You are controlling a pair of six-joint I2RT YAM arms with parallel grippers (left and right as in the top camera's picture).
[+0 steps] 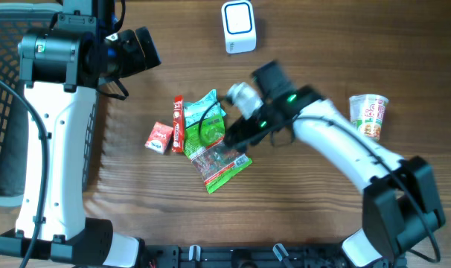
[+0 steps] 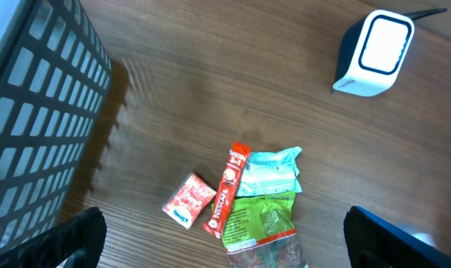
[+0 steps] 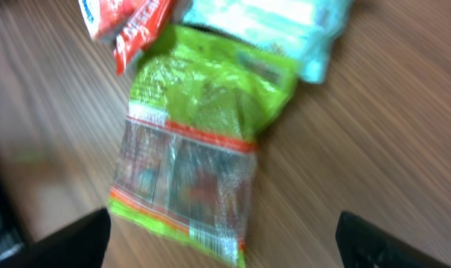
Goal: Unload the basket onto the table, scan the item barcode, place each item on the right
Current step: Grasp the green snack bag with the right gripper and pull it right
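The left arm (image 1: 62, 149) is a long white shell with rounded edges set between black joints, one a fat black cylinder with a small pale label, the other a black housing at the base. A thin black cable (image 1: 42, 156) runs along it. The right arm (image 1: 337, 141) has the same white shell and black joints, plus a silver-grey cylinder and a small green light; the fingers (image 2: 73, 242) are matte black.

The table (image 1: 136, 216) is matt brown wood with visible grain. The green packet (image 3: 203, 104) is crinkled, glossy plastic film, partly clear. The scanner (image 2: 374, 52) is smooth white plastic; the basket (image 2: 39, 112) is a dark plastic lattice.
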